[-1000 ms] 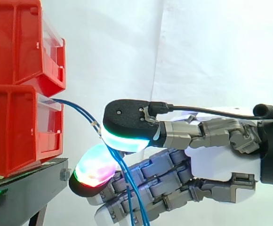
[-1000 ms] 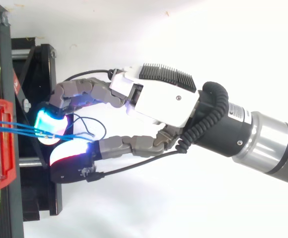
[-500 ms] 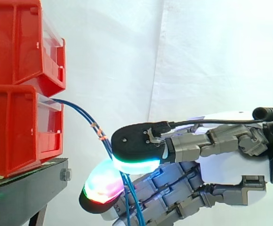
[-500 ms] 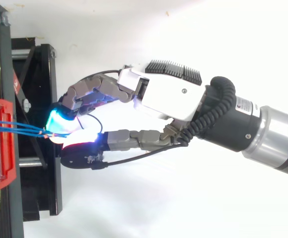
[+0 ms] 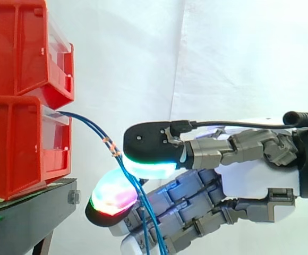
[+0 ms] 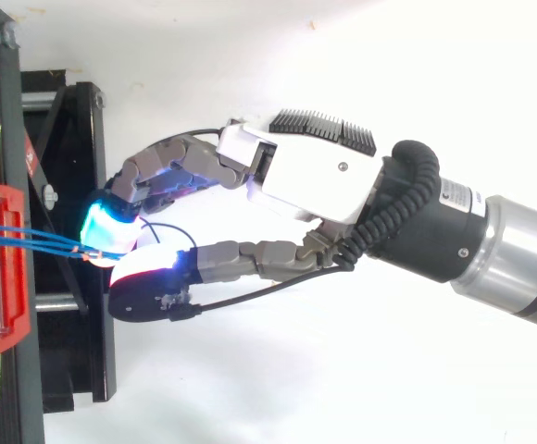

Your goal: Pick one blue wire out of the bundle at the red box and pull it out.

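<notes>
1. Centre left of the side view: blue wires (image 5: 110, 144) leave the lower red box (image 5: 21, 143) and droop toward the bottom edge.
2. The hand (image 5: 255, 178), reaching in from the right edge, pinches those wires between its glowing pads (image 5: 111, 195) near mid-frame.
3. The box sits on a black stand (image 5: 32, 212), lower left, before a white curtain (image 5: 223, 53).

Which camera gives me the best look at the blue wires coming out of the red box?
The side view. There the blue wires leave the lower red box, curve down between the pads of the hand and hang on below them. The top view shows a short, straight stretch from the box to the pads.
</notes>
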You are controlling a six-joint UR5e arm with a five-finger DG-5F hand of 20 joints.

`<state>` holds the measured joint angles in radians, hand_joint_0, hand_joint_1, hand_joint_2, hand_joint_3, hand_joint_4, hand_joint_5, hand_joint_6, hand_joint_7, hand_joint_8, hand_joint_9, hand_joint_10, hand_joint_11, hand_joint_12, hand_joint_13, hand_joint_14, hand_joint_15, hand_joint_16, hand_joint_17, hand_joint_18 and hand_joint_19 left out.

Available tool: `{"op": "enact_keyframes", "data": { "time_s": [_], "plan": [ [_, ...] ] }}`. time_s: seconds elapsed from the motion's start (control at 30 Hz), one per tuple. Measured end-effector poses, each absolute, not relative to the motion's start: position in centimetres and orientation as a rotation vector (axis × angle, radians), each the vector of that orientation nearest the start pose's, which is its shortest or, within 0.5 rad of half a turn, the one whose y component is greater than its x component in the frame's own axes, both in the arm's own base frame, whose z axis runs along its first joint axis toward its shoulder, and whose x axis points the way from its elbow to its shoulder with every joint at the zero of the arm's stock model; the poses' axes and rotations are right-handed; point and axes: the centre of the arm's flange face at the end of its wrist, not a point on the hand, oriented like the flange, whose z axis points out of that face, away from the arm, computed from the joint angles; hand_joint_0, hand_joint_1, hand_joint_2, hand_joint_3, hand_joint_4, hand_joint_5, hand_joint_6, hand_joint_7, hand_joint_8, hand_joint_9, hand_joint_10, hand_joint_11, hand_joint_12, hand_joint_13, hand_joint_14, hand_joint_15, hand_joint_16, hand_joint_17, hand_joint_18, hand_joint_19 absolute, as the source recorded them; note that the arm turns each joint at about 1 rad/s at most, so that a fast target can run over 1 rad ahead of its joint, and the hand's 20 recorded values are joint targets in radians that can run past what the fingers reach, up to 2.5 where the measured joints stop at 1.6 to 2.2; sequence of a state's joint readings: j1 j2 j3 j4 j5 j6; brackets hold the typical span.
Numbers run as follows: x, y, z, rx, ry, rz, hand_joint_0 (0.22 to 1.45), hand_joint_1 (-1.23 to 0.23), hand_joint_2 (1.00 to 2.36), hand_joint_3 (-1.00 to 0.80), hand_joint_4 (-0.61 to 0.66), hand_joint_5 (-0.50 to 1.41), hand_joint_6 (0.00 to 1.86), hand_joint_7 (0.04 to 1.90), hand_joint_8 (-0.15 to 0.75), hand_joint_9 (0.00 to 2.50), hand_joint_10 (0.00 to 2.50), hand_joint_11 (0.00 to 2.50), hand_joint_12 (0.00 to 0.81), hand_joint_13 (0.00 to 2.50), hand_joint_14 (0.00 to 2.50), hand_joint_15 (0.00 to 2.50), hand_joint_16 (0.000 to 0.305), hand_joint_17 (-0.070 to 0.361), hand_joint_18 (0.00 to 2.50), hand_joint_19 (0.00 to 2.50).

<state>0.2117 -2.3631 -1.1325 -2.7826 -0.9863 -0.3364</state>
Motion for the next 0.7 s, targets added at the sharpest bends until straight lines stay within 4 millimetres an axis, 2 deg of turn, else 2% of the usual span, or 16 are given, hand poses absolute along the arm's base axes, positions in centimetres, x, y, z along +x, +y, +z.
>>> {"op": "enact_keyframes", "data": {
  "time_s": [0.3, 0.47, 0.7],
  "plan": [
    [78.1, -2.9, 23.5, 1.156, 1.092, 0.685, 0.61, -0.70, 1.01, -0.22, 0.21, -0.18, 0.89, 0.67, 0.350, 0.75, 0.00, 0.28, 0.410, 0.73, 0.01, 0.25, 0.051, 0.115, 0.69, 0.25],
    [78.3, -3.1, 24.0, 1.155, 1.084, 0.688, 0.62, -0.72, 1.01, -0.09, 0.16, -0.18, 0.94, 0.64, 0.381, 0.78, 0.00, 0.31, 0.438, 0.77, 0.01, 0.26, 0.056, 0.127, 0.76, 0.23],
    [78.4, -3.1, 24.2, 1.155, 1.082, 0.688, 0.64, -0.75, 1.00, -0.02, 0.08, -0.18, 0.96, 0.63, 0.385, 0.79, 0.00, 0.33, 0.445, 0.80, 0.01, 0.27, 0.057, 0.129, 0.80, 0.23]
  ]
}}
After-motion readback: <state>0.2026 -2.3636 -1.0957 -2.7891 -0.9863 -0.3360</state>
